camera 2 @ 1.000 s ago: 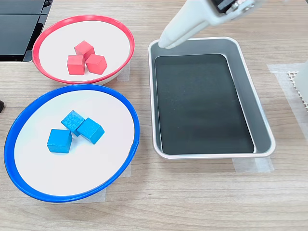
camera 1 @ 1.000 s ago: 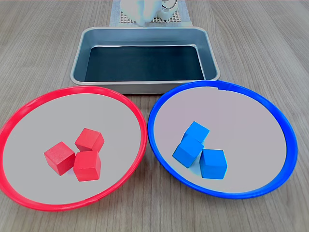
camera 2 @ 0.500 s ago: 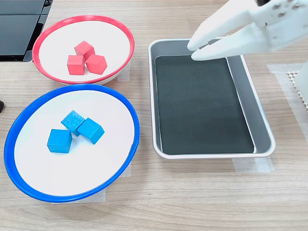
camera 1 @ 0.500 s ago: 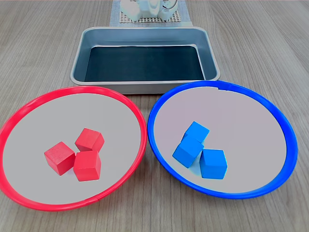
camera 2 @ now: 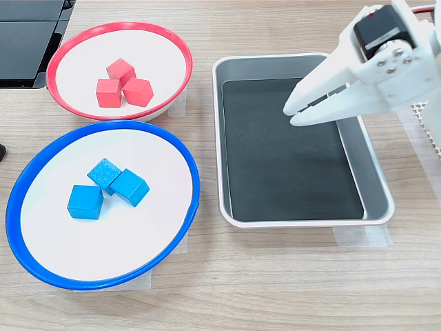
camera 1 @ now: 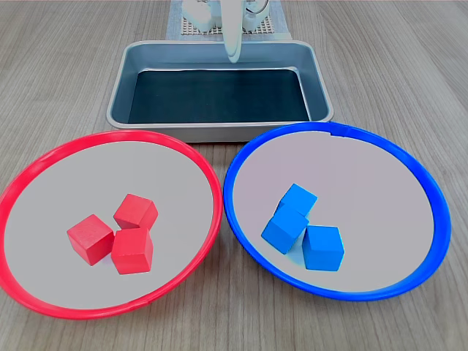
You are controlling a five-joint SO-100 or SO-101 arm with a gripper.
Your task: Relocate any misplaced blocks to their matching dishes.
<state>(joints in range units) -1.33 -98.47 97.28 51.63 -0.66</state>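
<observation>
Since every cube I can see already sits with its own colour, I judge the sorting done, and that would explain why I hang where I do with nothing in hand. Three red blocks (camera 1: 117,235) lie clustered and touching in the red-rimmed dish (camera 1: 191,155), and three blue blocks (camera 1: 301,229) huddle the same way in the blue-rimmed dish (camera 1: 248,150); in both exterior views no red cube is among the blue nor blue among the red. My gripper (camera 2: 292,113) hovers above the grey metal tray (camera 2: 275,62), over its dark floor and well apart from both dishes, its jaws parted only by a narrow gap and holding nothing at all. The tray itself looks bare, so nothing waits there for me either. In the first exterior view only a white finger (camera 1: 232,33) of mine shows, dipping over the tray's far rim. Being clear of both dishes leaves the blocks undisturbed, and my guess is that all that remains is drawing back toward my base.
</observation>
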